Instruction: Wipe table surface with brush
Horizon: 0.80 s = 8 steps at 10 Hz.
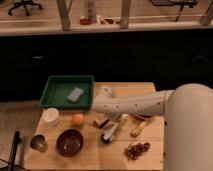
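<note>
Brush seemingly just beside claw

Green tray, orange, dark bowl, perhaps berries.

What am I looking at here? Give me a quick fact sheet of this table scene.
table: light wood
arm: white, stretched left across the table
brush: lying mid-table, pale back, black bristles
pincer: at the arm's end, close above the brush
tray: green, back left, grey pad inside
bowl: dark, front left
orange: between tray and bowl
</note>
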Tool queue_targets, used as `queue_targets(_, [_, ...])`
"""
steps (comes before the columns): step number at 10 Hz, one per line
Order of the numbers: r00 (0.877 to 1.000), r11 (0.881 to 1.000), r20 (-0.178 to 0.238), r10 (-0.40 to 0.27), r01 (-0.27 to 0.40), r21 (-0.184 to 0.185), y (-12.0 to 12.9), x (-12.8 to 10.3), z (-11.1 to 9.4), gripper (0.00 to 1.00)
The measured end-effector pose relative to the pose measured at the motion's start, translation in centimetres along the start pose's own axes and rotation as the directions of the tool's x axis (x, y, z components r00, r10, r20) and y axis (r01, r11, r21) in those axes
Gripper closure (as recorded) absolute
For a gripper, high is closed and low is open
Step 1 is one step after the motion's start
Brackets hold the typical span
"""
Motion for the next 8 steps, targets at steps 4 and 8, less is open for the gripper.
queue_targets(4, [0.999, 0.999, 0.034, -0.02, 0.021, -0.027, 2.3, -1.3, 1.2, 1.0])
queue_targets(8, [0.998, 0.991, 0.01, 0.056, -0.054, -0.124, 6.0, 3.1, 4.0, 1.0])
